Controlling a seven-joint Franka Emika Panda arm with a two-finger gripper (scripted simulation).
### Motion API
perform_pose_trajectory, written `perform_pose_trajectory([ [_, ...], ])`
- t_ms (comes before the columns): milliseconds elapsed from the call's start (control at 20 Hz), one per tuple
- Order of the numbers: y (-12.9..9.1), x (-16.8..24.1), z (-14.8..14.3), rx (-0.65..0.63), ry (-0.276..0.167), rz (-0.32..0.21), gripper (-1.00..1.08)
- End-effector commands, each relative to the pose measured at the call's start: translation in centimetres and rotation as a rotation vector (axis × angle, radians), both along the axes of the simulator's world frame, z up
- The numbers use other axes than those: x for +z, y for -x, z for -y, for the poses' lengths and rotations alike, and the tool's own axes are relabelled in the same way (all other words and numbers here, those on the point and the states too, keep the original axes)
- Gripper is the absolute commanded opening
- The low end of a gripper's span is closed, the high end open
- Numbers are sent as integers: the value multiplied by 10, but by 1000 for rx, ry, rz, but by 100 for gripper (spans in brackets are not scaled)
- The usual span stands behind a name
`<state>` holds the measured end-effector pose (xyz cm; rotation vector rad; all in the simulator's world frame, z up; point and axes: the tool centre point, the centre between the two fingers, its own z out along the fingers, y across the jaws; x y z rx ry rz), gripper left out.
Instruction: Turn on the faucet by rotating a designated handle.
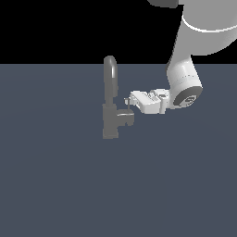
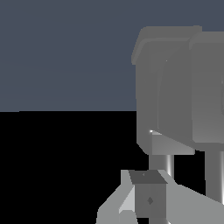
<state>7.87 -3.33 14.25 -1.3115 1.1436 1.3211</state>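
Where the exterior view takes in the whole scene, the faucet (image 1: 111,115) stands upright on the flat blue-grey desk (image 1: 55,185), a little to the exterior view's left of centre. Its blocky body sits on the surface and its tall arched spout (image 1: 110,78) rises straight up, so the long axis is vertical. The handle (image 1: 127,117) is a short stub lying horizontally, sticking out of the body toward the exterior view's right, with a thin pin (image 1: 128,105) standing up from it. The white Panda arm (image 1: 187,81) comes down from the upper right, and its gripper (image 1: 129,102) lies nearly level, pointing toward the exterior view's left at the pin. The tips are right at the pin; whether they touch it, and whether the jaws are apart or together, I cannot tell at this size.

In the wrist view, the faucet's grey body (image 2: 168,87) fills much of the frame, very close to the camera. A gripper finger (image 2: 148,199) shows at the frame's edge, beside a thin grey rod (image 2: 162,164). Contact is unclear here, and the jaws' state cannot be judged either.
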Motion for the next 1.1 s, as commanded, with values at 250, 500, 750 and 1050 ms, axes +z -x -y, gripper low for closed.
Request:
perform_pose_trajectory([
  [250, 10, 3, 1, 0, 0, 0, -100],
  [500, 21, 5, 3, 0, 0, 0, -100],
  [750, 32, 8, 5, 0, 0, 0, -100],
  [1050, 47, 12, 7, 0, 0, 0, -100],
])
